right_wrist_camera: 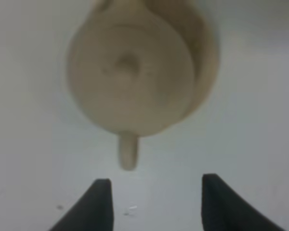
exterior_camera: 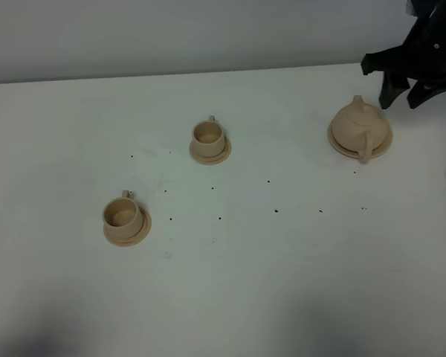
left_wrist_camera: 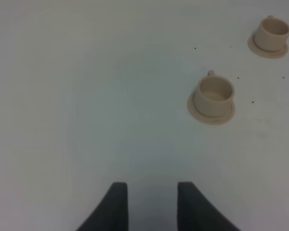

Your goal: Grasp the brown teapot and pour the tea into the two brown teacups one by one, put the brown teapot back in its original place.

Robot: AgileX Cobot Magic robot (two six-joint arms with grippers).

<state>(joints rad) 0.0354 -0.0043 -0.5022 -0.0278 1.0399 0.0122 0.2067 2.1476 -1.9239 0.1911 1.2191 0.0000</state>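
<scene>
The brown teapot (exterior_camera: 359, 126) stands on its wide saucer, the original place (exterior_camera: 384, 145), at the right of the table, with its loop handle toward the front. My right gripper (exterior_camera: 403, 100) hangs open and empty, apart from the teapot, just past it at the upper right. In the right wrist view the teapot (right_wrist_camera: 130, 72) is blurred and its handle (right_wrist_camera: 128, 151) points at the open gripper (right_wrist_camera: 156, 192). The two brown teacups (exterior_camera: 122, 214) (exterior_camera: 208, 135) stand on their saucers at left and centre. My left gripper (left_wrist_camera: 151, 192) is open and empty, short of the nearer cup (left_wrist_camera: 213, 95).
The white table (exterior_camera: 282, 282) has small dark specks scattered around its middle. The far cup (left_wrist_camera: 271, 32) also shows in the left wrist view. A pale wall runs along the back edge of the table.
</scene>
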